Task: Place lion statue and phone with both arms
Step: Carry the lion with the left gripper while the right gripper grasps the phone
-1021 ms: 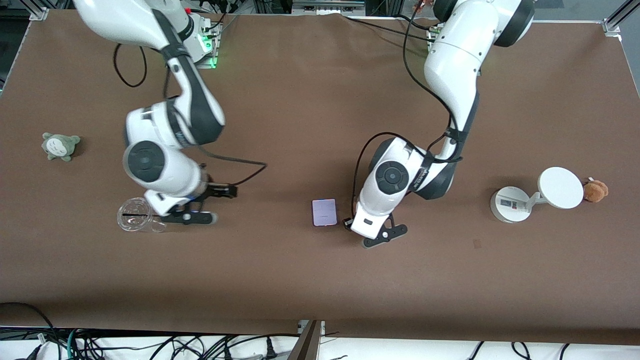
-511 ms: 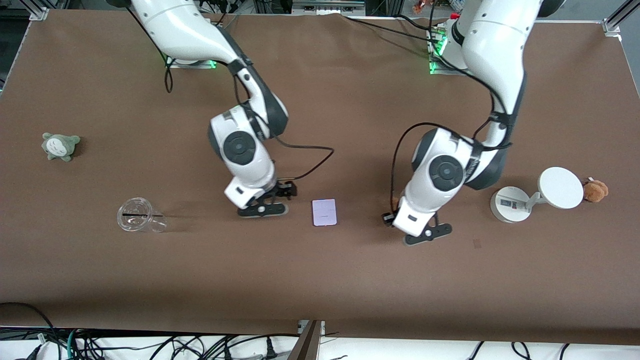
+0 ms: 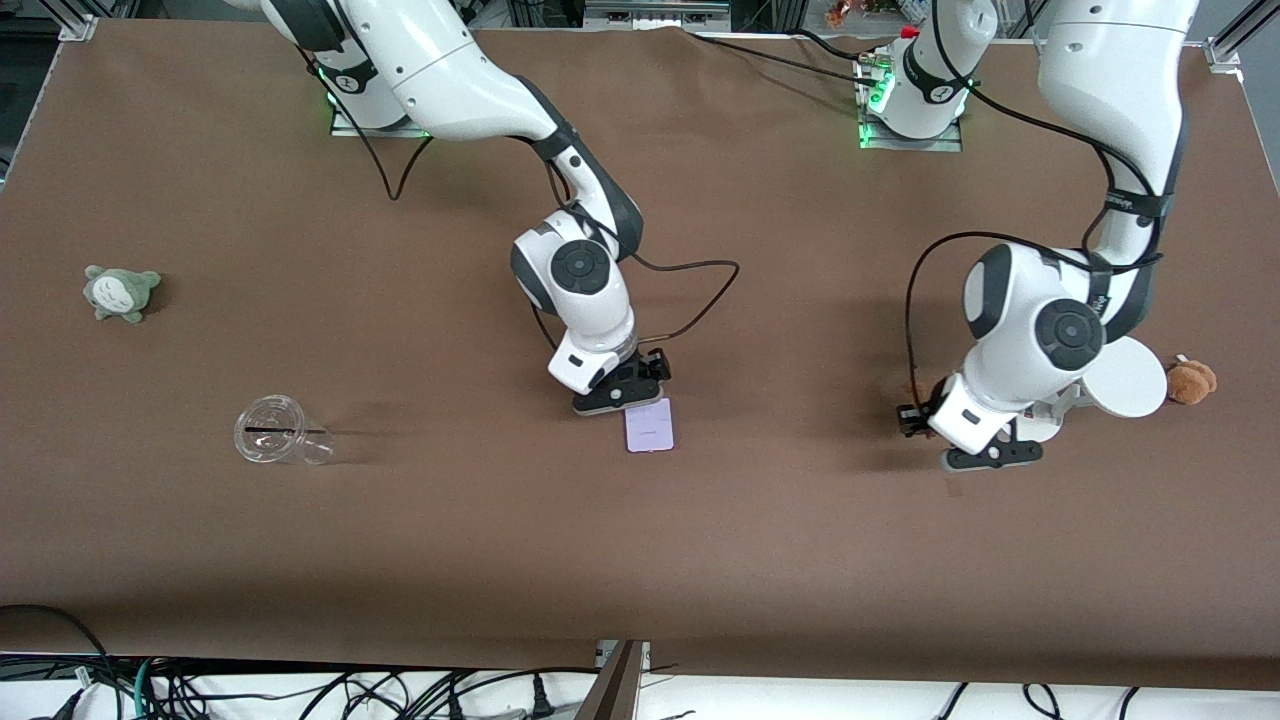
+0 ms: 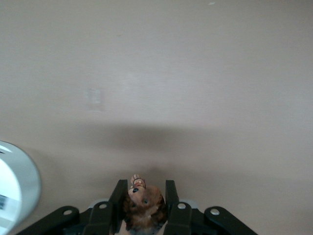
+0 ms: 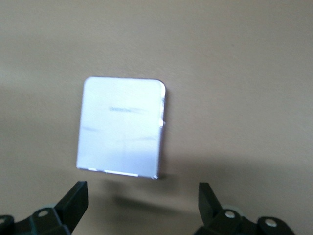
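Phone (image 5: 121, 126) just under spread right end effector (image 5: 142, 205), lion statue (image 4: 143, 204) clamped in left end effector (image 4: 143, 201)

Brown cloth-covered table (image 3: 640, 560) filled most of the room as seen, evenly lit, soft shadows on it. Aluminium frame rails (image 3: 1232, 40) stood at the corners by the arm bases. Black cables (image 3: 300, 690) lay tangled on the pale floor along the table's near edge. A dark post (image 3: 615, 685) stood at that edge's middle.

Robotics lab: brown-covered table (image 3: 640, 560), aluminium framing (image 3: 1225, 40), loose cables (image 3: 300, 690) along the edge.
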You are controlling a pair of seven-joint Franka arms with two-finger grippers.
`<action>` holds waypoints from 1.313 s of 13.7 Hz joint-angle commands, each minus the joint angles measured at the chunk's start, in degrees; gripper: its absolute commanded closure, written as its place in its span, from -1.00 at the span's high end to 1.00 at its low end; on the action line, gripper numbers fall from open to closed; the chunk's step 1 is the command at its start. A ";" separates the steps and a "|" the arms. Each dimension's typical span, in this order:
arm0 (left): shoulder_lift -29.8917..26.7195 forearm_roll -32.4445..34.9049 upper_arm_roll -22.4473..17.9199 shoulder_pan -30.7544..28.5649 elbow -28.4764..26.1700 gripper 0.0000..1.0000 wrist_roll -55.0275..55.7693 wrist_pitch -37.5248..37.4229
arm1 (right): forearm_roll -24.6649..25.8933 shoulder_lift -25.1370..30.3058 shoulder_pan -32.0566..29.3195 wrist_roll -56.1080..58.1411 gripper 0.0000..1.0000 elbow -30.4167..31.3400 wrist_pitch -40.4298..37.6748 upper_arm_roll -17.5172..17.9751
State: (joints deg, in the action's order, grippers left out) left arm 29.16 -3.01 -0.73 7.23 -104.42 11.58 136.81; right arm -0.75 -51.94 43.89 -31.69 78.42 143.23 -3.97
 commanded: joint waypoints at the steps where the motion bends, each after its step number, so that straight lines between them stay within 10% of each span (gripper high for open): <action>1: 0.01 -0.59 0.64 -2.21 -4.55 -1.00 -5.06 6.69 | 2.77 -3.95 0.93 -2.94 1.00 -6.26 -0.24 -0.86; 18: 5.91 -5.08 1.96 -2.92 -2.54 -1.00 -3.93 8.74 | 4.09 -9.75 1.46 -3.20 1.00 -12.42 2.75 -1.30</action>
State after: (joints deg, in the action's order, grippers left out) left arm 32.82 -6.16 0.71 3.73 -108.34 8.21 145.23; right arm 2.40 -59.84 44.62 -33.44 68.03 144.92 -4.57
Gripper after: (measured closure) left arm 0.639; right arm 0.000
